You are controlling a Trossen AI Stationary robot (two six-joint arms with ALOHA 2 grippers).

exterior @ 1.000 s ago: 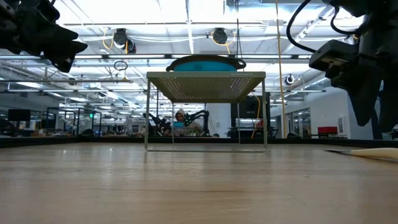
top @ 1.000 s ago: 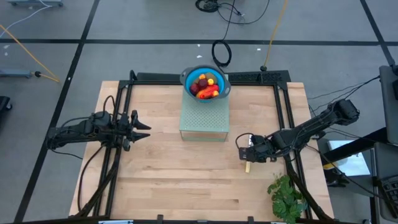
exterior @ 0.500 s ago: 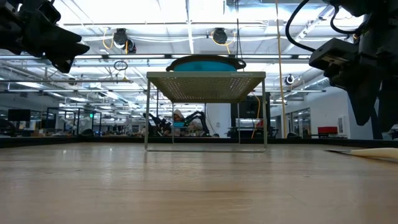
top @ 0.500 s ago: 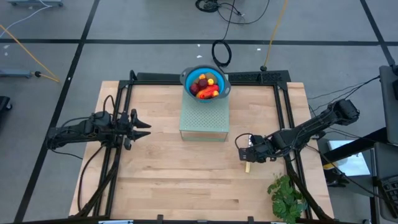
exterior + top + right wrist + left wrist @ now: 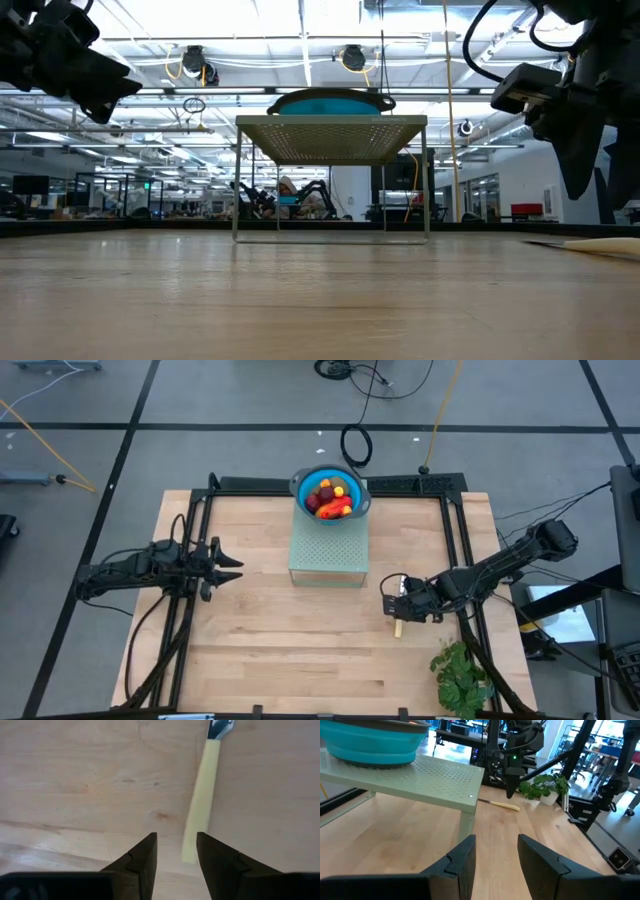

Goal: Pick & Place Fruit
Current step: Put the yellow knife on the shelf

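Note:
The fruit [image 5: 330, 495], a heap of dark-red, yellow and orange pieces, lies in a blue colander [image 5: 345, 508] that stands on a pale green perforated stand [image 5: 329, 550] at the table's far middle. My left gripper [image 5: 234, 567] hovers open at the table's left, level and pointing toward the stand [image 5: 420, 780]. My right gripper [image 5: 388, 598] hangs open on the right side, slanting down over bare wood. A pale-handled knife [image 5: 200, 815] lies flat on the table just beyond its fingertips. Neither gripper holds anything.
A green leafy bunch [image 5: 460, 675] sits at the near right corner. Black frame rails [image 5: 200, 510] run along the table's left, far and right sides. Bare wood spans the near half of the table [image 5: 300, 660].

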